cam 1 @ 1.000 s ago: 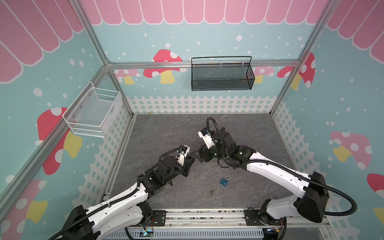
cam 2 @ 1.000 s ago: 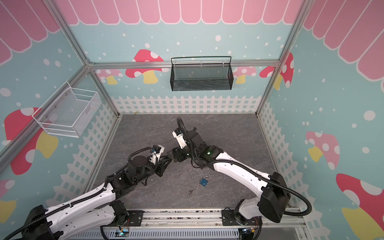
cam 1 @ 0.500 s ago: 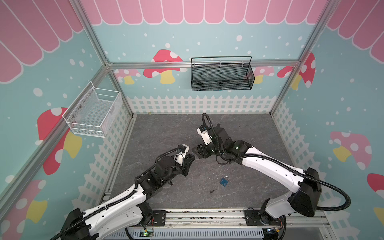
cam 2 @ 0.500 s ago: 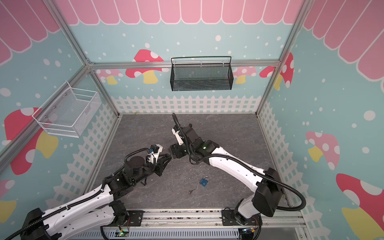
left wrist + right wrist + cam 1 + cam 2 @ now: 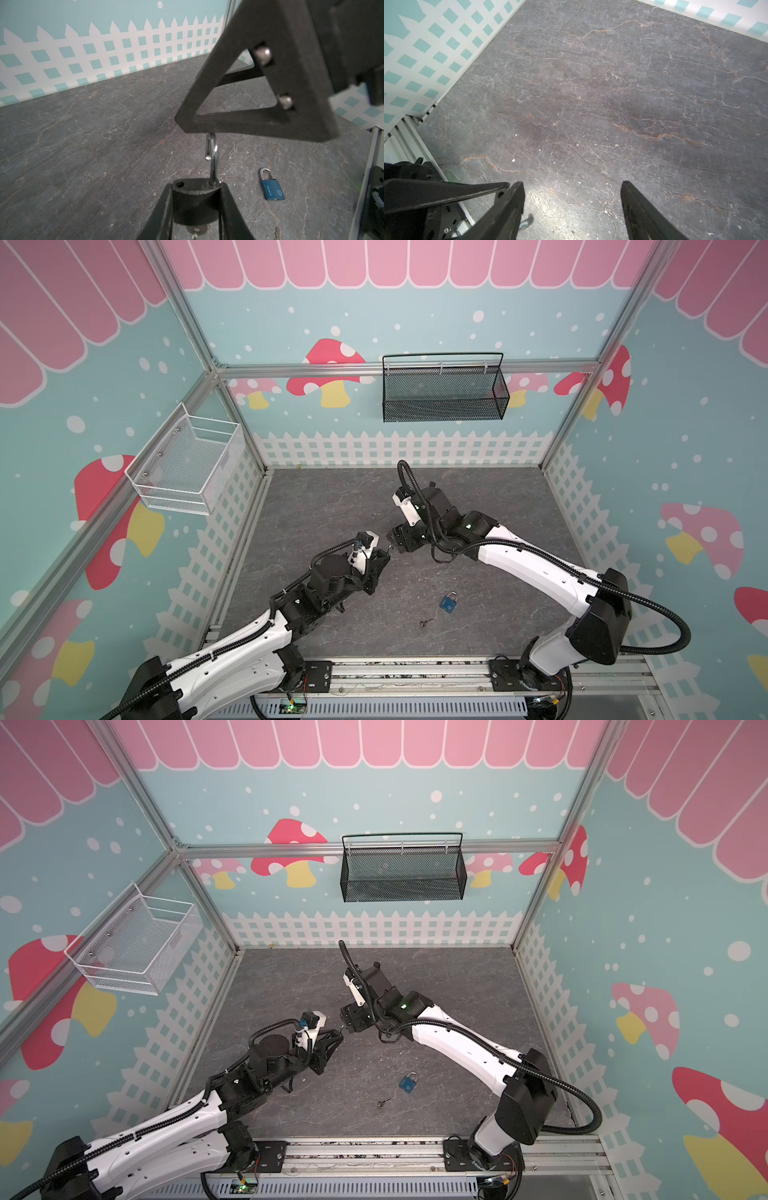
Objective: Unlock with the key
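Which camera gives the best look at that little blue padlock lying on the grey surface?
The left wrist view: the blue padlock lies close and sharp, its shackle and printed face clear. In both top views it is only a small blue speck near a key. The right wrist view does not show it.

Backdrop stuff: a black mesh basket (image 5: pixel 444 389) hangs off the aluminium rail (image 5: pixel 257 370) on the back wall, and a white wire basket (image 5: pixel 187 466) sits on the left wall. The tabletop (image 5: pixel 332 506) is dark grey and stone-look, with a white picket-fence print (image 5: pixel 399 450) round its edge. There are red mushrooms (image 5: pixel 332 354) on the teal walls.
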Robot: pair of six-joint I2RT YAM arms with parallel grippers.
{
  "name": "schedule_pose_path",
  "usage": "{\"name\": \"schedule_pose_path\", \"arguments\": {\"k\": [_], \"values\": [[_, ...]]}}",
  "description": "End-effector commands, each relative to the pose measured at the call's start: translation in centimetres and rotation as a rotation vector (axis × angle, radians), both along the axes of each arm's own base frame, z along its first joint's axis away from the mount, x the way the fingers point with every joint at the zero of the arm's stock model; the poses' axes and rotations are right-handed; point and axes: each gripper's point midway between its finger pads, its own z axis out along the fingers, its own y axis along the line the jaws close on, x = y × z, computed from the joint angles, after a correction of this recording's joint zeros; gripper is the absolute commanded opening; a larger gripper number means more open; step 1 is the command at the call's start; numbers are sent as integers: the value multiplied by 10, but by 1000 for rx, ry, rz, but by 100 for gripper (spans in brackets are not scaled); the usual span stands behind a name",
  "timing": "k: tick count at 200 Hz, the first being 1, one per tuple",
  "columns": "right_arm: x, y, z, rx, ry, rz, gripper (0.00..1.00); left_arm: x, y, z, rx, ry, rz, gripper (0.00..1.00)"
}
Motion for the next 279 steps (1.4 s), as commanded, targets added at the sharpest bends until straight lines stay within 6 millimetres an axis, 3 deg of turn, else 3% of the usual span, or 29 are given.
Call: {"name": "schedule_pose_path", "arguments": {"k": [1,53,88,122,145,197,279], "values": [[-1,-8,0,-27,15,25,76,2,0,15,-25,-64,3,0],[-17,-10,-5,-5,41,101,76,3,1,18,-45,-76,13,0],[-6,-25,14,-16,-34,28,76,0,-5,15,-29,-67,-27,0],[-3,-12,33,31,-62,64,76,-3,-15,14,-20,-49,-82,0],[0,-3,20,17,-30,91,76,-1,-18,15,-16,-46,-86,0],[2,-8,-3,-34,11,95,76,-1,-14,18,-10,-60,-71,0],[-18,-13,-8,-24,34,180,76,-1,-8,17,-3,-73,-51,0]]}}
